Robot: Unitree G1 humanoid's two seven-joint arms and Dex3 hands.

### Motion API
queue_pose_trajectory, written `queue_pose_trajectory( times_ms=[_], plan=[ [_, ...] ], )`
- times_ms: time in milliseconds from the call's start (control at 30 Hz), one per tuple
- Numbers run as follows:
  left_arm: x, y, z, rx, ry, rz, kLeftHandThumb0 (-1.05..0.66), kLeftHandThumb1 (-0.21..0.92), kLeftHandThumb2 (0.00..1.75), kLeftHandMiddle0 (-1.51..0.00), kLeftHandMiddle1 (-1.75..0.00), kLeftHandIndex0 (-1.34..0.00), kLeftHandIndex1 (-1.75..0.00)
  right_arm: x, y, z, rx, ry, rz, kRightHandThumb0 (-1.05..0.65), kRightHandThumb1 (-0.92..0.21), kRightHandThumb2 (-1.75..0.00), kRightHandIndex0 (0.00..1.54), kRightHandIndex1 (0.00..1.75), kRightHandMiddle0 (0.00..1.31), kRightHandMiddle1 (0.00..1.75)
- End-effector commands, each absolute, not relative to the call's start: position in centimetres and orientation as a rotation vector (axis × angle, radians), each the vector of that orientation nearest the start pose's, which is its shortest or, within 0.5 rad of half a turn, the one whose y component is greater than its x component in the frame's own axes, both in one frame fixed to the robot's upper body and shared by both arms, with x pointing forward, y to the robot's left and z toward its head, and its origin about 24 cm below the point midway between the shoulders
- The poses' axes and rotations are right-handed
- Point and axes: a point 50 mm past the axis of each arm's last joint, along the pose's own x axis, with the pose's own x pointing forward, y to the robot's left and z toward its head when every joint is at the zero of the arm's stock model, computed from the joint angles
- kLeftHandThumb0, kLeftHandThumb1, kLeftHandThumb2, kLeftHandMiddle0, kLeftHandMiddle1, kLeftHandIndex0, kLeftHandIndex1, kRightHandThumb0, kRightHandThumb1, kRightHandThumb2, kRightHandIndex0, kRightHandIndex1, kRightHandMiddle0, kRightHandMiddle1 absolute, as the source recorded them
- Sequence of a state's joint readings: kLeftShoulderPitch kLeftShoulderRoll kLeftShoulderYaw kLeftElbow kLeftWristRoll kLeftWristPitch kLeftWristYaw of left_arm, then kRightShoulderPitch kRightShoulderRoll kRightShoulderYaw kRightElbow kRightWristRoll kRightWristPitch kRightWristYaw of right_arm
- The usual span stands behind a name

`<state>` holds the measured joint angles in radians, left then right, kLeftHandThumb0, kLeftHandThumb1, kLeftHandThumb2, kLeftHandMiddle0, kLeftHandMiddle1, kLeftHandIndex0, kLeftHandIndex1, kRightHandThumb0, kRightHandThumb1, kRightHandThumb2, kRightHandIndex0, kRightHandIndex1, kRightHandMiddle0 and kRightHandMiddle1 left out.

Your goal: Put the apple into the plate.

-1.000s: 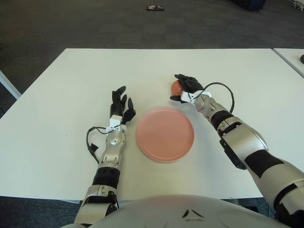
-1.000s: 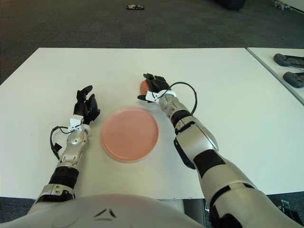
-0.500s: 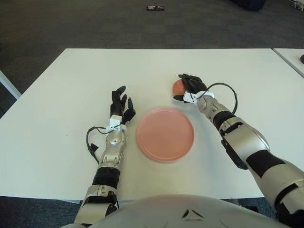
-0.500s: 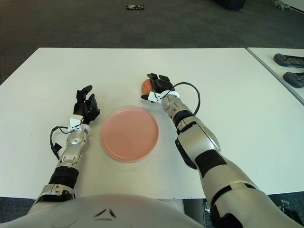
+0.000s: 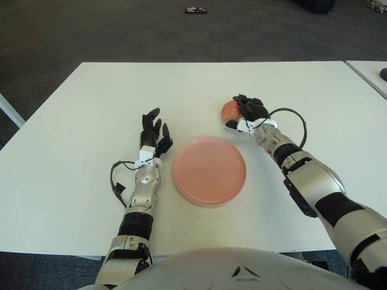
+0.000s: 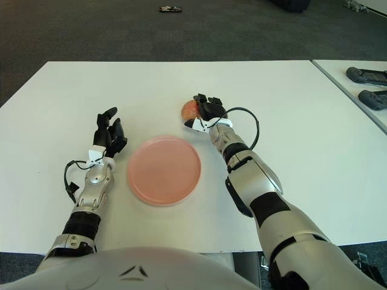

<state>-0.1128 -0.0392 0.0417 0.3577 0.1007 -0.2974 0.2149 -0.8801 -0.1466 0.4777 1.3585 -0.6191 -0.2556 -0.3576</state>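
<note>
The red-yellow apple (image 5: 229,110) is on the white table behind and to the right of the round pink plate (image 5: 209,170). My right hand (image 5: 247,112) is at the apple's right side. Its fingers curl over the top and its thumb sits under the near side, but it does not yet grip the apple. The apple is close to the table surface, a short way from the plate's far right rim. The plate holds nothing. My left hand (image 5: 153,134) is held above the table left of the plate, fingers relaxed and holding nothing.
The white table (image 5: 91,109) spreads wide around the plate. A second table's edge (image 6: 338,72) lies at the far right with dark controllers (image 6: 369,84) on it. A small dark object (image 5: 197,9) lies on the floor beyond.
My right hand has shifted a little to the right with the apple, and more of the apple shows now. The left hand and the plate have not moved.
</note>
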Motion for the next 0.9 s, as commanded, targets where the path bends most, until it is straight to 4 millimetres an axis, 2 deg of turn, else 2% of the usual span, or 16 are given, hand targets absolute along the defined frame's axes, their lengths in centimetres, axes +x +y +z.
queue_pose_trajectory(
  times_ms=[0,200,867],
  plan=[
    [26.79,15.12,1.64,0.052,-0.056,0.210,-0.73,0.92,0.76,-0.42,-0.01,0.00,-0.88,35.94,-11.87,1.73,-1.207,0.016,0.285,-0.73,-0.92,-0.39,0.25,0.65,0.00,0.79],
    [26.81,15.13,1.64,0.059,-0.057,0.213,-0.73,0.92,0.76,-0.43,-0.01,0.00,-0.89,35.88,-11.95,1.71,-1.213,0.003,0.278,-0.70,-0.92,-0.39,0.25,0.79,0.00,0.88],
    [26.84,15.03,1.76,0.049,-0.064,0.210,-0.73,0.92,0.75,-0.42,-0.01,0.00,-0.87,35.73,-12.01,1.52,-1.205,0.005,0.282,-0.66,-0.92,-0.38,0.23,0.82,0.00,0.92]
  ],
)
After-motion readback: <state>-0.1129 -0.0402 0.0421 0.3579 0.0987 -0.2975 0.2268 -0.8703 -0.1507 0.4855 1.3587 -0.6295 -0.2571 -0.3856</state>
